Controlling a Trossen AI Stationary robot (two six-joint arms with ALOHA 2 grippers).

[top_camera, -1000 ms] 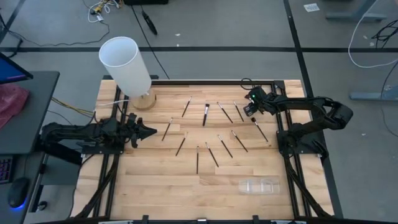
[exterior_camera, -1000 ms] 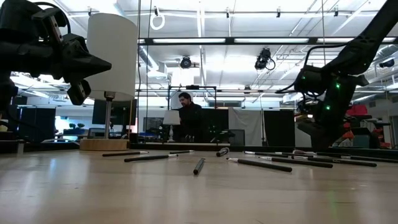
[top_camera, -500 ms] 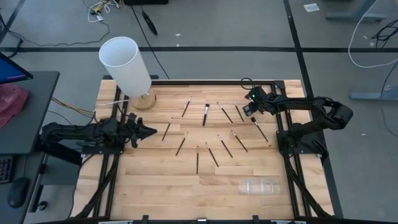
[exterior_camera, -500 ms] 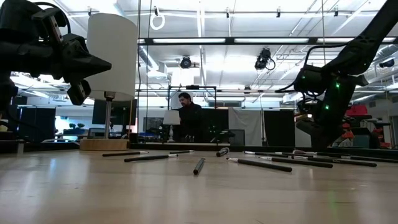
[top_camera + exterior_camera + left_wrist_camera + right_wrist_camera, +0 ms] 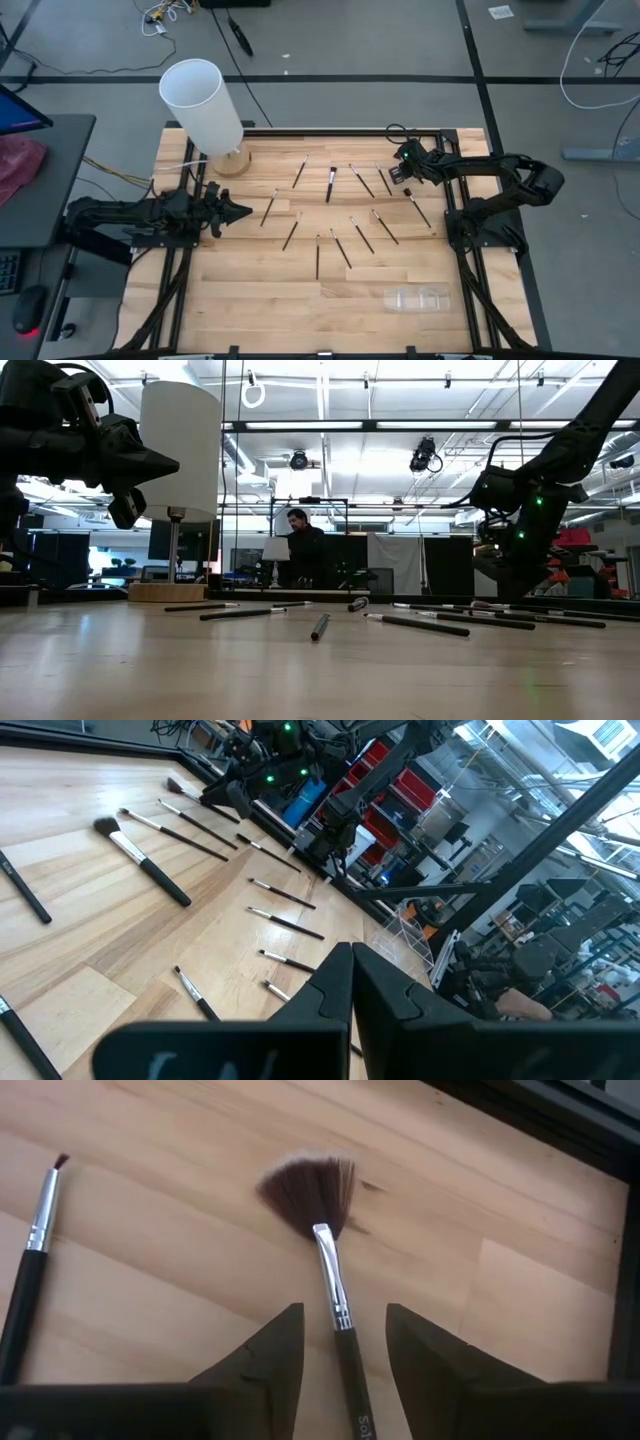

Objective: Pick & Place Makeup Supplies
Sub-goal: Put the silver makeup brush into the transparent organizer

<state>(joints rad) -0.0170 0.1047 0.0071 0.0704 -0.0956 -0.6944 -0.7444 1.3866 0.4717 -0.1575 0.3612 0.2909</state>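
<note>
Jaws of the right gripper (image 5: 340, 1342) stand apart on both sides of the fan brush (image 5: 326, 1248), whose handle runs between them; whether they touch it I cannot tell. It lies on the table (image 5: 250, 300) at the far right, other brushes (image 5: 330, 184) near it. Such a brush should be light, stiff and slippery, with soft bristles, so better take the handle. Left gripper (image 5: 232, 210) waits with jaws together at the left side.

Overhead and table-level cameras share the table (image 5: 250, 300); wrist cameras close
</note>
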